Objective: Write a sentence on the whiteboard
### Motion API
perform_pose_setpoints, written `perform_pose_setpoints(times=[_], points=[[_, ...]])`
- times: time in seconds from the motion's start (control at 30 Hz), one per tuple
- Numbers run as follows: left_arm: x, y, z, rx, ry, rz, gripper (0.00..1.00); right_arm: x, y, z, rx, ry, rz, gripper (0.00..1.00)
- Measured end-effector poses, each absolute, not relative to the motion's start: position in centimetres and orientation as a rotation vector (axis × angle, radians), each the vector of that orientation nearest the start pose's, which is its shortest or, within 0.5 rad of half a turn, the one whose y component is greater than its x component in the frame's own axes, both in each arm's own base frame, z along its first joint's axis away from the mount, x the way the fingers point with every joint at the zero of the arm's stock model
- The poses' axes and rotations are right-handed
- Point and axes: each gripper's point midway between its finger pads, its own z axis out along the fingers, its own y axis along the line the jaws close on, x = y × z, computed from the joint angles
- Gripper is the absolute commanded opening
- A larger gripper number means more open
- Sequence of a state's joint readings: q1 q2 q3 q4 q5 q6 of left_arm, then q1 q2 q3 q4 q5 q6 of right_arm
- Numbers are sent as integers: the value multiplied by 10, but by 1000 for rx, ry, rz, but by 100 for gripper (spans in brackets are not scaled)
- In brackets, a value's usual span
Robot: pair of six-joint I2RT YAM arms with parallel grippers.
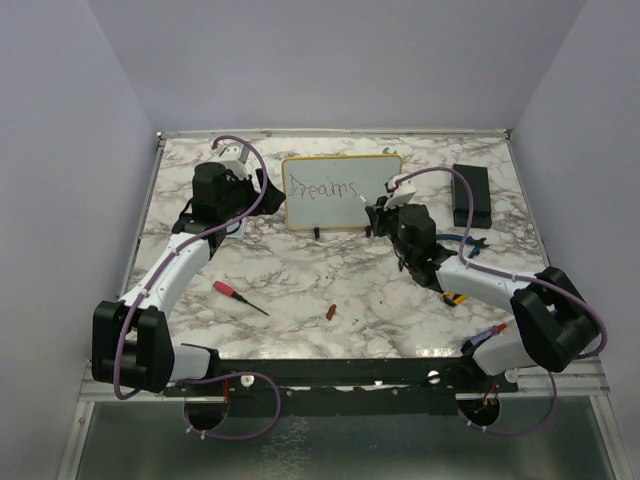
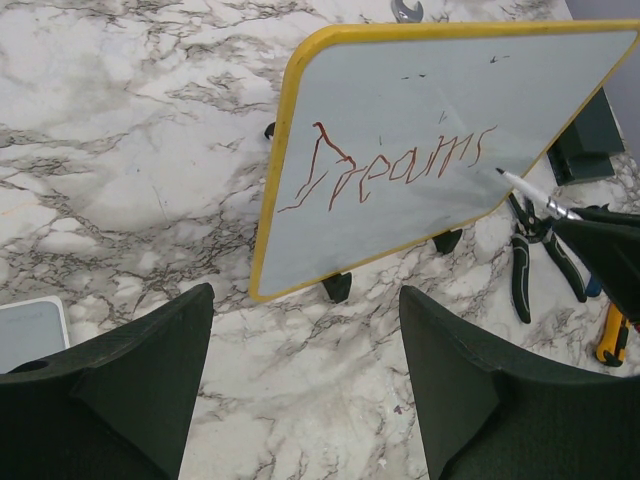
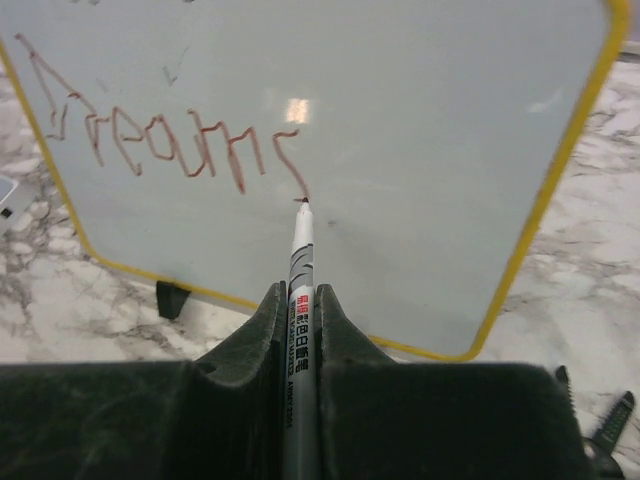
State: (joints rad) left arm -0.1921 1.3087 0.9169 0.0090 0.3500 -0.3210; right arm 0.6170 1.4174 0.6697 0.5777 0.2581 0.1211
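The whiteboard (image 1: 342,192) with a yellow frame stands on black feet at the back middle of the table. It bears one handwritten word, "Dreams" (image 2: 390,170), in thin reddish marker, also in the right wrist view (image 3: 160,135). My right gripper (image 3: 300,300) is shut on a white marker (image 3: 299,262) whose tip is just off the board near the end of the last letter. My left gripper (image 2: 305,340) is open and empty, raised over the table in front of the board's left corner (image 2: 290,150).
A red-handled screwdriver (image 1: 232,292) and a small red cap (image 1: 331,311) lie on the marble table. A black box (image 1: 471,195) sits at the back right. Pliers (image 2: 535,255) and a yellow tool (image 1: 456,297) lie right of the board. A pale pad (image 2: 30,330) lies at the left.
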Motion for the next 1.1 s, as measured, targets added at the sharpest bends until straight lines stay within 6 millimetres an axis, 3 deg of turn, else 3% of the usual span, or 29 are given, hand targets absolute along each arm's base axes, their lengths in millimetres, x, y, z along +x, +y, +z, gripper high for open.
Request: perform_pose_setpoints(times=[0.27, 0.37, 0.77, 1.1], points=[[382, -148, 206, 108, 1988, -677, 76, 346, 299, 140, -463, 1753, 513, 1], [382, -148, 206, 108, 1988, -677, 76, 345, 317, 134, -490, 1753, 556, 1], [382, -148, 206, 108, 1989, -677, 76, 365, 354, 130, -494, 1734, 618, 1], [382, -148, 206, 108, 1989, -677, 76, 366, 366, 117, -513, 1752, 619, 1]])
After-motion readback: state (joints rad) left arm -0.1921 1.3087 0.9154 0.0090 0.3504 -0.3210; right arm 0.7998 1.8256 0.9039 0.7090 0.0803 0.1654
